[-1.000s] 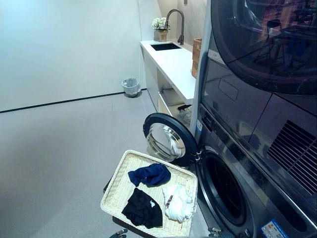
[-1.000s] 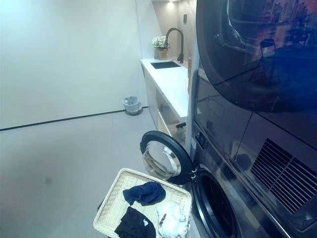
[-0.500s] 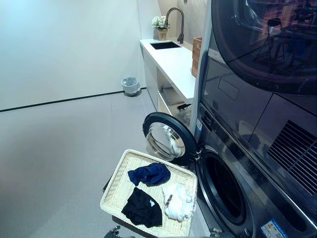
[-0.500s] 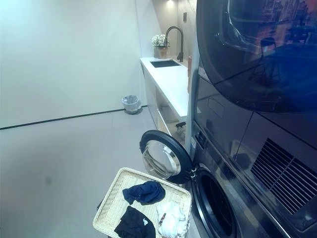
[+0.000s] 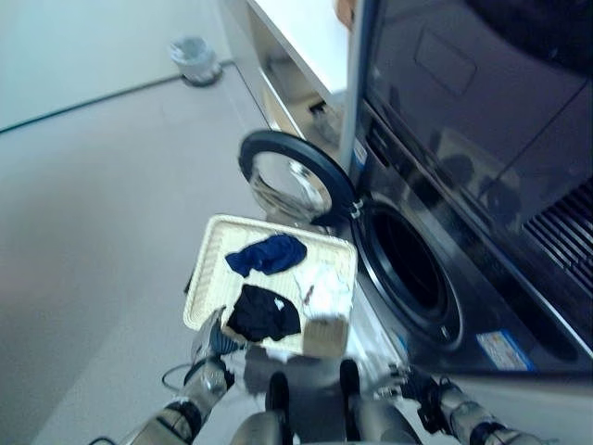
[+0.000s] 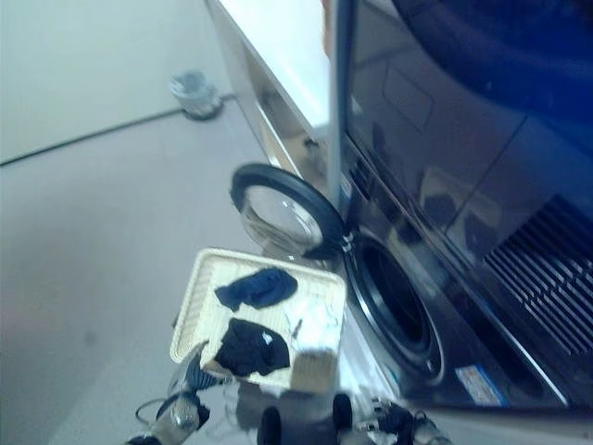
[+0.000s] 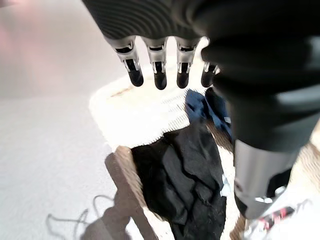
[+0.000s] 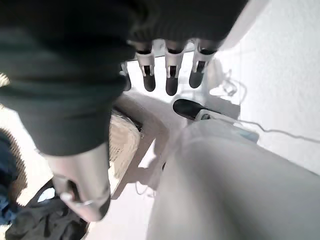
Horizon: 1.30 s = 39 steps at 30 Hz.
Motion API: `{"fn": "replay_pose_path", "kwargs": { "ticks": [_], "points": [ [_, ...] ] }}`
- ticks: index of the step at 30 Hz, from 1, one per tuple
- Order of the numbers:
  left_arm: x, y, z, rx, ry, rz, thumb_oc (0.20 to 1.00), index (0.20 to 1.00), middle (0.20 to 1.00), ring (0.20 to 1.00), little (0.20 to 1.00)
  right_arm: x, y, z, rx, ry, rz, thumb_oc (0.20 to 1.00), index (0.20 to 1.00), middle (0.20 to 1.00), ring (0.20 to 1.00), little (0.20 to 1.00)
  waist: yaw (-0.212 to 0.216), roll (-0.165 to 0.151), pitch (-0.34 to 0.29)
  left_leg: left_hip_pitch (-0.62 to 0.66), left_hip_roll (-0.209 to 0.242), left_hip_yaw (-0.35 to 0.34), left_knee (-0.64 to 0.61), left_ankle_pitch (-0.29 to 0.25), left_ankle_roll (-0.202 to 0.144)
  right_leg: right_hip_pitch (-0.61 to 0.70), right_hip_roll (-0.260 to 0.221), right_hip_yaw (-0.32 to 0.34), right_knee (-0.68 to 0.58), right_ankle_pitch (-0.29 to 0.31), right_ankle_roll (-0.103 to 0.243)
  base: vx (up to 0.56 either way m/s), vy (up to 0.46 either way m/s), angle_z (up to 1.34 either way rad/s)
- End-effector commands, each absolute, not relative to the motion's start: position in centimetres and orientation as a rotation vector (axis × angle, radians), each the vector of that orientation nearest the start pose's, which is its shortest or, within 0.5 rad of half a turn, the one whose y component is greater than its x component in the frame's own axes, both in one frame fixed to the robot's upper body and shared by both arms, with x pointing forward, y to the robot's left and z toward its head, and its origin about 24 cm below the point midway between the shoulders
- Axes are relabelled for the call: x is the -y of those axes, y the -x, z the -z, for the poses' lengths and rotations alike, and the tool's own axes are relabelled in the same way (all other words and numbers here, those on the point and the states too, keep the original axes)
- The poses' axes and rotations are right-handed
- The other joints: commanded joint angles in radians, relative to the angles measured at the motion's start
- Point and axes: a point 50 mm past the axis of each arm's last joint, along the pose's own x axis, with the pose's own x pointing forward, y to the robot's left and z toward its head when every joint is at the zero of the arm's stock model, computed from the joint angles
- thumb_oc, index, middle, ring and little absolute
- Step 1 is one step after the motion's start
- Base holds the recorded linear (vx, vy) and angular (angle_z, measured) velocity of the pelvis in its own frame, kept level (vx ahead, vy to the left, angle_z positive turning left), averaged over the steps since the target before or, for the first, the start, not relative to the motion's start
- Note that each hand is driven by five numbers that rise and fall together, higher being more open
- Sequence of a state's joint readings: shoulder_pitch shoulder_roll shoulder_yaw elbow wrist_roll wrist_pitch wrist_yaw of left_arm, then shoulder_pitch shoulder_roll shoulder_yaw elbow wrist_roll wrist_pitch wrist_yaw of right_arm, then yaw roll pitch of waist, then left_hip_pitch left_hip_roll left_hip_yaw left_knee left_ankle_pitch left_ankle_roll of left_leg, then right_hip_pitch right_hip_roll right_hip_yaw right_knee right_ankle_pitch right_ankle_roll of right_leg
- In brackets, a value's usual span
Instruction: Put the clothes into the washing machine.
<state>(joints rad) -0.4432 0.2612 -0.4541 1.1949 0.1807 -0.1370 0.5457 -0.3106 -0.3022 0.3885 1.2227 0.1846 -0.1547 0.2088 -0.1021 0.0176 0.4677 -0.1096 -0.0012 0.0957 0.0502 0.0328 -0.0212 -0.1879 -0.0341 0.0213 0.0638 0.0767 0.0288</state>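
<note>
Wicker basket [image 5: 209,269], beside washing machine [image 5: 412,278]: black garment [image 5: 263,315], blue garment [image 5: 267,253], white garment [image 5: 326,283]. Likely light, limp; pinch a raised fold. Left hand [image 7: 160,67] over basket's near edge, right hand [image 8: 170,67] nearby: fingers straight, empty.

We look down on a smooth grey floor [image 5: 102,213] that runs left to a pale wall [image 5: 65,46], with a dark strip where the two meet. Far off by that wall stands a small waste bin [image 5: 193,57]. Along the right, a white counter [image 5: 310,37] with open shelves [image 5: 306,116] beneath it stretches away from us under soft, even light.
</note>
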Motion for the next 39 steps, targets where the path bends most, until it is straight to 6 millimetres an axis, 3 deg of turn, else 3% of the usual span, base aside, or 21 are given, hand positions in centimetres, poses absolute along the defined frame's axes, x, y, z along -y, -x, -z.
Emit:
{"fn": "replay_pose_path", "kwargs": {
  "ticks": [1,6,7,15,20,27,29,36,37,39],
  "points": [
    [-21.2,-27.3,6.5,-0.451,-0.864,-0.248,1.0,1.0,1.0,1.0,1.0,19.4,-23.5,9.9,-0.708,0.287,-0.321,1.0,1.0,1.0,1.0,1.0,-0.012,-0.068,-0.008,-0.128,-0.08,0.037,0.248,-0.162,0.042,-0.089,-0.03,0.047,0.054,0.0,0.069,-0.1,0.063,-0.28],
    [-22.7,-29.6,4.2,-0.43,-0.815,-0.352,1.0,1.0,1.0,1.0,1.0,18.5,-25.8,8.2,-0.622,0.271,-0.32,1.0,1.0,1.0,1.0,1.0,-0.035,-0.094,0.039,-0.246,-0.08,0.044,0.344,-0.181,0.046,-0.216,-0.027,0.071,0.131,0.007,0.072,-0.07,0.066,-0.26],
    [-23.7,-30.7,2.8,-0.421,-0.795,-0.404,1.0,1.0,1.0,1.0,1.0,18.2,-26.7,7.6,-0.592,0.26,-0.318,1.0,1.0,1.0,1.0,1.0,-0.049,-0.1,0.052,-0.3,-0.076,0.048,0.379,-0.187,0.045,-0.274,-0.017,0.079,0.162,0.005,0.069,-0.04,0.061,-0.16],
    [-26.0,-33.1,-0.9,-0.378,-0.808,-0.523,1.0,1.0,1.0,1.0,1.0,18.0,-27.7,6.4,-0.536,0.231,-0.286,1.0,1.0,1.0,1.0,1.0,-0.088,-0.116,0.052,-0.486,-0.072,0.05,0.481,-0.206,0.037,-0.455,0.0,0.069,0.233,0.005,0.054,-0.03,0.038,-0.03],
    [-27.7,-34.6,-4.0,-0.359,-0.902,-0.583,1.0,1.0,1.0,1.0,1.0,18.2,-28.3,5.6,-0.483,0.191,-0.279,1.0,1.0,1.0,1.0,1.0,-0.105,-0.135,0.052,-0.616,-0.056,0.044,0.593,-0.251,0.031,-0.573,0.005,0.054,0.292,-0.002,0.047,0.0,-0.004,-0.03],
    [-28.3,-35.6,-6.3,-0.313,-0.92,-0.62,1.0,1.0,1.0,1.0,1.0,17.8,-28.5,4.9,-0.435,0.148,-0.286,1.0,1.0,1.0,1.0,1.0,-0.117,-0.153,0.052,-0.709,-0.053,0.029,0.658,-0.271,0.032,-0.655,0.015,0.045,0.331,-0.001,0.043,0.0,-0.035,-0.04],
    [-28.2,-36.6,-7.9,-0.284,-0.952,-0.604,1.0,1.0,1.0,1.0,1.0,17.3,-28.9,4.3,-0.397,0.121,-0.301,1.0,1.0,1.0,1.0,1.0,-0.127,-0.168,0.052,-0.765,-0.054,0.016,0.684,-0.274,0.03,-0.7,0.025,0.046,0.346,0.006,0.04,-0.01,-0.082,-0.02],
    [-27.3,-38.1,-10.2,-0.227,-0.945,-0.528,1.0,1.0,1.0,1.0,1.0,16.2,-29.6,3.2,-0.344,0.081,-0.328,1.0,1.0,1.0,1.0,1.0,-0.141,-0.189,0.052,-0.826,-0.055,-0.005,0.688,-0.27,0.026,-0.754,0.039,0.047,0.353,0.015,0.04,-0.01,-0.04,-0.05],
    [-26.6,-38.7,-10.8,-0.193,-0.916,-0.476,0.514,0.514,0.514,0.514,0.514,15.9,-29.7,3.0,-0.332,0.076,-0.336,1.0,1.0,1.0,1.0,1.0,-0.145,-0.196,0.052,-0.836,-0.054,-0.01,0.685,-0.27,0.024,-0.764,0.042,0.047,0.35,0.018,0.04,-0.02,-0.072,-0.04],
    [-25.7,-39.2,-11.3,-0.171,-0.93,-0.411,0.225,0.225,0.225,0.225,0.225,15.6,-29.8,2.7,-0.32,0.068,-0.337,1.0,1.0,1.0,1.0,1.0,-0.151,-0.201,0.052,-0.842,-0.057,-0.015,0.674,-0.267,0.019,-0.77,0.047,0.049,0.34,0.021,0.04,-0.02,-0.061,-0.09]
  ]
}}
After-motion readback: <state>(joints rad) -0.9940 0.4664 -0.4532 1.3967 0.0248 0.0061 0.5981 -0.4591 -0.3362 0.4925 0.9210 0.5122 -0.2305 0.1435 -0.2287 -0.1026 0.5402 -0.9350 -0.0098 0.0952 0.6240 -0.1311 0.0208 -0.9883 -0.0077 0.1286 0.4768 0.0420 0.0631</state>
